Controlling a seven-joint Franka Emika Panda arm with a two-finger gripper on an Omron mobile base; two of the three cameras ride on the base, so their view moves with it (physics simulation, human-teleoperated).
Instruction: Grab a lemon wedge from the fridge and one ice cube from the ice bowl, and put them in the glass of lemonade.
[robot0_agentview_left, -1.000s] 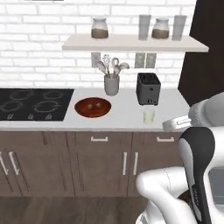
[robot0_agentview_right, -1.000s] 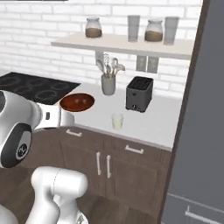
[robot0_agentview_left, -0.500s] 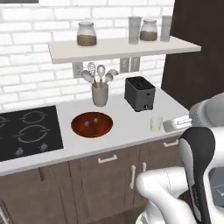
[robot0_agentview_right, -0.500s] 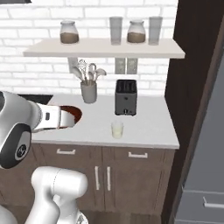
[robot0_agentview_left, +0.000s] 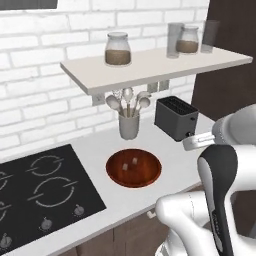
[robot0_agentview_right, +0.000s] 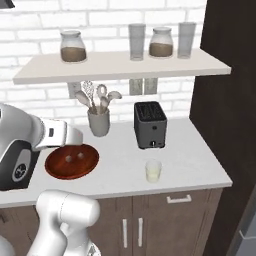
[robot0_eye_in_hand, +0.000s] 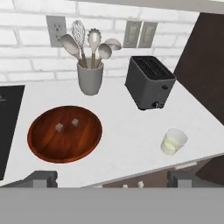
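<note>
The ice bowl (robot0_eye_in_hand: 64, 146), round and reddish-brown, sits on the white counter with two ice cubes (robot0_eye_in_hand: 59, 127) in it. It also appears in both base views (robot0_agentview_left: 133, 175) (robot0_agentview_right: 71, 167). The glass of lemonade (robot0_eye_in_hand: 173, 141) (robot0_agentview_right: 153, 171) stands near the counter's front edge, right of the bowl and in front of the toaster. My gripper (robot0_eye_in_hand: 113, 179) hovers open and empty in front of the counter, facing the spot between bowl and glass. A grey sliver of the fridge (robot0_agentview_right: 247, 222) shows at the far right of the right base view. The lemon wedge is out of view.
A dark toaster (robot0_eye_in_hand: 149, 82) and a grey utensil cup (robot0_eye_in_hand: 90, 78) stand by the brick wall. The black stove (robot0_agentview_left: 40, 195) lies left of the bowl. A shelf (robot0_agentview_right: 120, 65) with jars and tall glasses hangs above. A dark tall panel (robot0_agentview_right: 227, 115) closes the counter's right end.
The whole scene has shifted as the base moved: the counter, bowl and toaster now look closer and from another angle. The gripper has stayed open.
</note>
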